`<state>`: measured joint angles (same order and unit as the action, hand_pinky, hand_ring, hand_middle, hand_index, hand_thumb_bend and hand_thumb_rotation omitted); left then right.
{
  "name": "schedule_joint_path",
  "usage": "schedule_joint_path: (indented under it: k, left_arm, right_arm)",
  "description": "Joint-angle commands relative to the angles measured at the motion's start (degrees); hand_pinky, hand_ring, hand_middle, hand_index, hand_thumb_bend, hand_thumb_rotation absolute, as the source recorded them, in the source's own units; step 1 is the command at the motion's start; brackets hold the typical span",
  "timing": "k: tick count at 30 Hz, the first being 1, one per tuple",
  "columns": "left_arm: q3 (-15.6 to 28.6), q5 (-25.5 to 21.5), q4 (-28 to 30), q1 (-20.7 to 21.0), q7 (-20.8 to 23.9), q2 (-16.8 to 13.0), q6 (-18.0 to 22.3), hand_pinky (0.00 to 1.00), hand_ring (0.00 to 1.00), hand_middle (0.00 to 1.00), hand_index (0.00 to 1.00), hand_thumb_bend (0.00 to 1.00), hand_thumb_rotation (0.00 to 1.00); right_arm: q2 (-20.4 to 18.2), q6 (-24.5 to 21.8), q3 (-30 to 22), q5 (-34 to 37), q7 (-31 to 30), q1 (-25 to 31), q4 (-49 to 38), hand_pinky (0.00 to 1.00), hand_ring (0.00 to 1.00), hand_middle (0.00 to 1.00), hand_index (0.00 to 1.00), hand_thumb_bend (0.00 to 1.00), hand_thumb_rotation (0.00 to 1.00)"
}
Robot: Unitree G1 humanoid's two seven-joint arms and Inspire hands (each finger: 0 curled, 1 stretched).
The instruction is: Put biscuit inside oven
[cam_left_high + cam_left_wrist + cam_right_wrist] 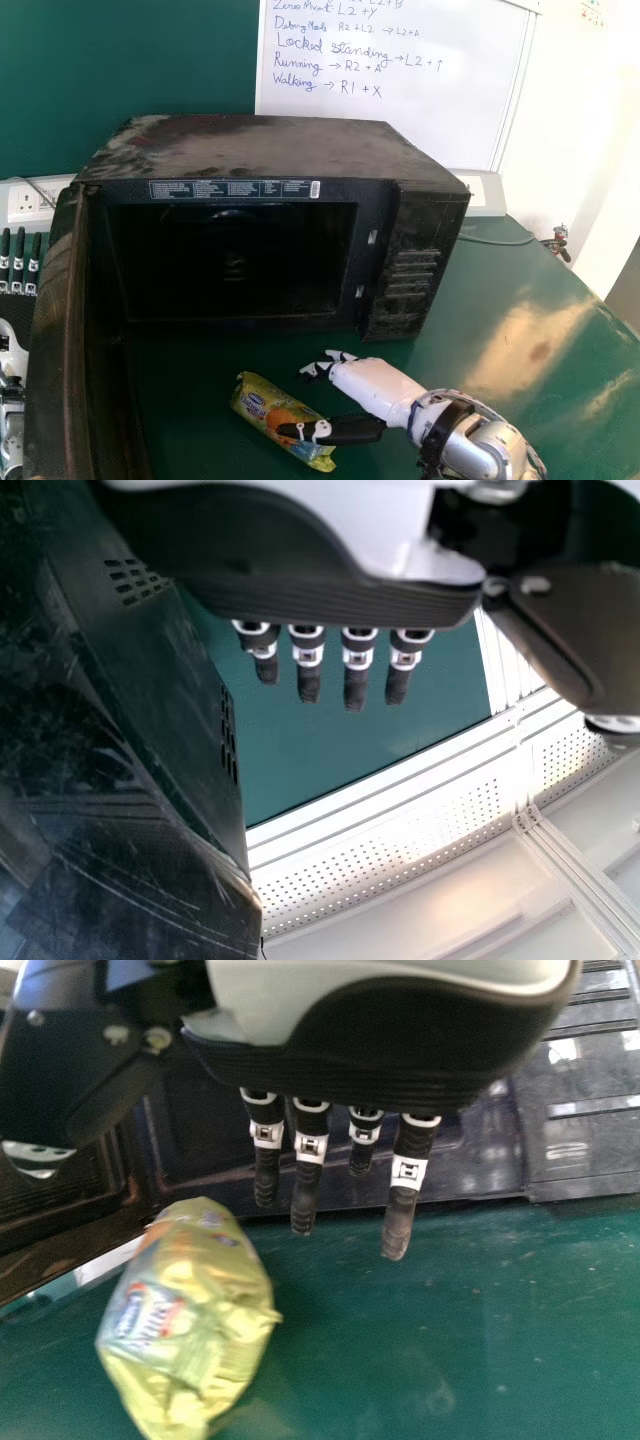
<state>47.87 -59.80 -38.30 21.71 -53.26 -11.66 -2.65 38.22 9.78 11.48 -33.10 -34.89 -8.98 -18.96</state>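
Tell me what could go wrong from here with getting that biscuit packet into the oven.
The right robot hand has straight fingers and no grip on the biscuit packet, so closing may just push or roll it. The wrapper looks soft and crinkled, so a hard squeeze could crush the contents. The packet lies slantwise before the oven; carried in at that angle, it might bump the open door.
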Motion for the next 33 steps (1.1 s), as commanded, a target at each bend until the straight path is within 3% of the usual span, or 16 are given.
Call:
schedule_joint_path:
  k: [1,16,33]
  left_arm:
    - [-0.2,0.3,-1.7,-2.5,0.9,2.5,-0.1,0.0,0.0,1.0,1.0,0.48,1.0]
    - [-0.2,0.2,-1.7,-2.6,0.6,2.6,-0.1,0.0,0.0,1.0,1.0,0.48,1.0]
    - [-0.4,0.3,-0.3,-3.1,1.1,3.1,-0.3,0.0,0.0,1.0,1.0,0.47,1.0]
  right_arm:
    - [0.4,-0.9,0.6,-0.9,-1.0,-0.2,-1.4,0.61,0.74,0.79,0.87,1.0,0.53]
    - [0.0,-3.9,1.7,-5.6,-2.0,0.7,-4.5,0.65,0.8,0.83,0.89,0.99,0.45]
    - [-1.9,-5.4,5.2,-19.6,0.3,2.3,-6.4,0.68,0.87,0.88,0.96,1.0,0.37]
